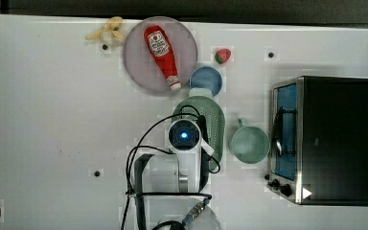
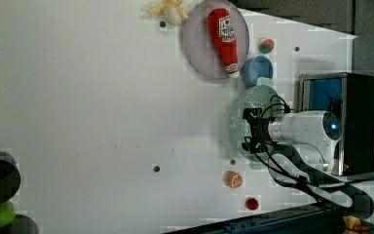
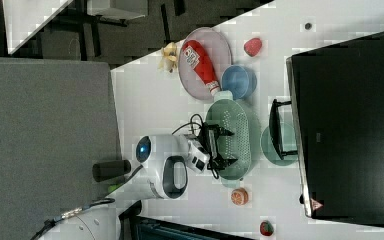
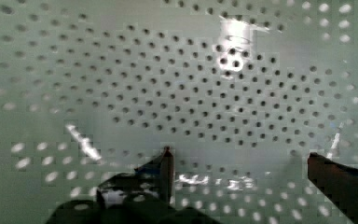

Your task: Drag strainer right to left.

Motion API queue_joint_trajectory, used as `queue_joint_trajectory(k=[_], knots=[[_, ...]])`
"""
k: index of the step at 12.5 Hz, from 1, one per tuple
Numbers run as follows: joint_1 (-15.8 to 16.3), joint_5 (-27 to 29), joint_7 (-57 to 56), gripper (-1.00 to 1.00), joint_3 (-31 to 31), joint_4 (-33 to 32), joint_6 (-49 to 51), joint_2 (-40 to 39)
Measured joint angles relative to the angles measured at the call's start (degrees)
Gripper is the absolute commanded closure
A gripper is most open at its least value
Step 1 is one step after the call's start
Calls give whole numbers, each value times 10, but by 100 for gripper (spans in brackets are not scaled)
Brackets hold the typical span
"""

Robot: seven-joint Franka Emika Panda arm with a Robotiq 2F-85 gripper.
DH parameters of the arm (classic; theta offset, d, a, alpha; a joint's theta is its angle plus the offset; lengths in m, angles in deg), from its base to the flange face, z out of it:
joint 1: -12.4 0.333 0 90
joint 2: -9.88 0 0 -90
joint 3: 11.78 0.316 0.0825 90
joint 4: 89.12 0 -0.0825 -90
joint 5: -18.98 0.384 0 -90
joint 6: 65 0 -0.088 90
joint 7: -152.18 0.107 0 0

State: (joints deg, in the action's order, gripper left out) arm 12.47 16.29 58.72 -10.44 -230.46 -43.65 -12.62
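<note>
The strainer (image 1: 214, 120) is a pale mint-green oblong colander lying mid-table, below the blue bowl and left of the mug in the top view. My gripper (image 4: 242, 175) reaches down inside it, open. Its two dark fingertips (image 4: 167, 163) stand wide apart just above the perforated floor, with nothing between them. Whether they touch the plastic I cannot tell. In the left view the gripper (image 2: 247, 129) sits over the strainer (image 2: 241, 105). In the right view the gripper (image 3: 227, 146) hangs inside the strainer (image 3: 240, 125). In the top view the white wrist covers the strainer's left part.
A mint-green mug (image 1: 249, 143) stands just to the top view's right of the strainer, then a toaster oven (image 1: 326, 139). Nearby are a blue bowl (image 1: 206, 80), a plate (image 1: 139, 62) holding a ketchup bottle (image 1: 162, 52), a banana (image 1: 108, 32) and a strawberry (image 1: 223, 55). An orange slice (image 2: 233, 179) lies near the arm's base.
</note>
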Motion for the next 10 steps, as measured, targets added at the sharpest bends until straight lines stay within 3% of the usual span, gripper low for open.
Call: queue_joint_trajectory(k=[4,8,10], knots=[[27,6,26,-100,13,-4,-3,1],[95,27,109,-100,12,3,-9,1],[108,16,154,-100,28,4,-8,-2]])
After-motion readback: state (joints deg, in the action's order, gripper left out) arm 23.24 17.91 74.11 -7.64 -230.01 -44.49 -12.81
